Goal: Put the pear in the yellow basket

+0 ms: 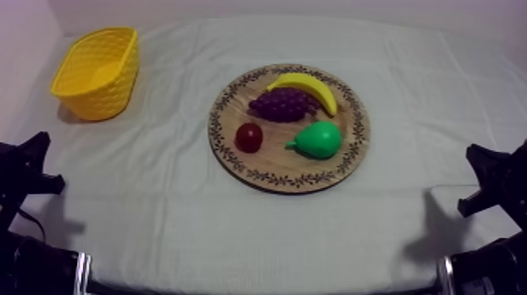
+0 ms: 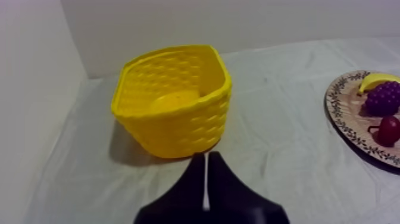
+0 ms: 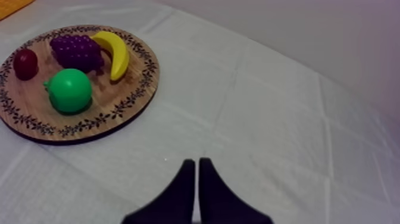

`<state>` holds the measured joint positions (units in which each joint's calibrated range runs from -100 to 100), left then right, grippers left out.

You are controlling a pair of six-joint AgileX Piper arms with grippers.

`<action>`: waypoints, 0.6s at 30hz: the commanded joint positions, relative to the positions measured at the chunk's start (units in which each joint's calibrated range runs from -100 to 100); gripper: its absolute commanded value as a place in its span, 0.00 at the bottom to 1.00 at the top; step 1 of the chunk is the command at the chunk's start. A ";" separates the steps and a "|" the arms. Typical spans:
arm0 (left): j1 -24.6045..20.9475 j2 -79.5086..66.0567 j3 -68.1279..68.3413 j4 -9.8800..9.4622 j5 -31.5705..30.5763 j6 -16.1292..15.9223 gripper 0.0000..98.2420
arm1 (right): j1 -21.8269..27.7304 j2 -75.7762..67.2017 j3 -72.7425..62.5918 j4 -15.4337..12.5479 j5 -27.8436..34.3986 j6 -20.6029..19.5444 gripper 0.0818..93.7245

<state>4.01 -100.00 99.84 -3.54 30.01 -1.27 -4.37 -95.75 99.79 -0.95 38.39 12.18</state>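
A green pear (image 1: 317, 140) (image 3: 69, 90) lies on the round wooden board (image 1: 259, 168) (image 3: 128, 95) with a patterned rim, at the table's middle. The yellow basket (image 1: 98, 72) (image 2: 172, 100) stands empty at the far left. My left gripper (image 1: 35, 161) (image 2: 206, 161) rests low at the left, shut into a narrow wedge, pointing at the basket. My right gripper (image 1: 482, 176) (image 3: 196, 164) rests low at the right, shut on nothing, well short of the board.
On the board with the pear lie a banana (image 1: 307, 88) (image 3: 115, 52), a bunch of purple grapes (image 1: 284, 103) (image 3: 75, 50) and a small red fruit (image 1: 249, 137) (image 3: 25, 63). Grey-white cloth (image 1: 157, 204) covers the table.
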 commanded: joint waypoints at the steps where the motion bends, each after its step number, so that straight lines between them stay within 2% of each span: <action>1: 0.01 0.00 0.05 0.19 0.14 16.09 0.00 | 0.00 -0.01 -0.01 0.00 0.00 0.01 0.00; 18: 0.01 0.00 0.05 0.19 0.22 14.56 0.00 | 0.00 -0.01 -0.01 0.00 0.00 0.01 0.00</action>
<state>4.01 -100.00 99.84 -3.36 30.16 13.72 -4.37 -95.75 99.79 -0.95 38.39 12.46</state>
